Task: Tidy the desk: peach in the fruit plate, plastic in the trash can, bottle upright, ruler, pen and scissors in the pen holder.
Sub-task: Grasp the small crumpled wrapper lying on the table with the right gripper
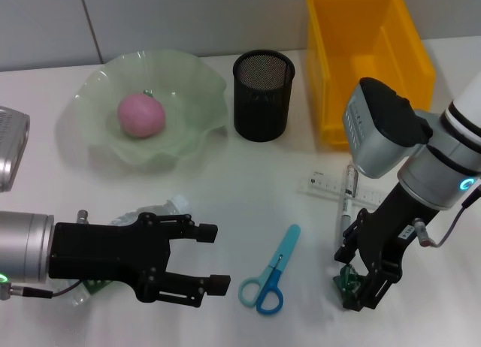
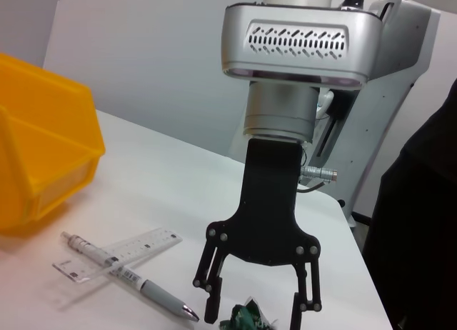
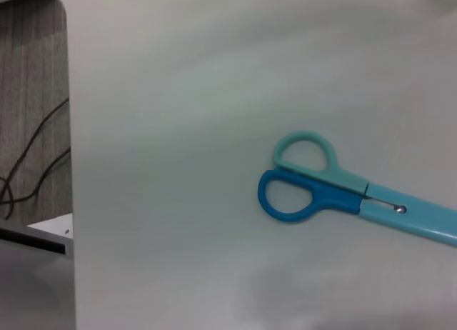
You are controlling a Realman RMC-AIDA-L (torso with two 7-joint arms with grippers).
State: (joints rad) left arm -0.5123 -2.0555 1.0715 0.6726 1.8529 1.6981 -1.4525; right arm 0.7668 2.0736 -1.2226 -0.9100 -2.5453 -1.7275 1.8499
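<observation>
Pink peach (image 1: pixel 141 115) alone in plate (image 1: pixel 197 129), one scissors (image 1: pixel 271 273), right pincer (image 1: pixel 359 287) spread around green plastic (image 1: pixel 347 279), left pincer (image 1: pixel 215 258) spread.

White desk (image 1: pixel 225 189), grey wall panels (image 1: pixel 150 16) behind; dark cables (image 3: pixel 28 158) on the floor

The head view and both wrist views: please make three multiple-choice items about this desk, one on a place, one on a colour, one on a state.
1. Where is the pink round peach?
A. in the pale green glass fruit plate
B. in the yellow bin
C. beside the scissors

2. The scissors handles are:
A. red
B. blue and teal
C. black

3. The right gripper is:
A. open around a green plastic scrap
B. shut on the pen
C. out of view

A: the peach sits in the plate. B: both rings show. A: the fingers flank the scrap.
</observation>
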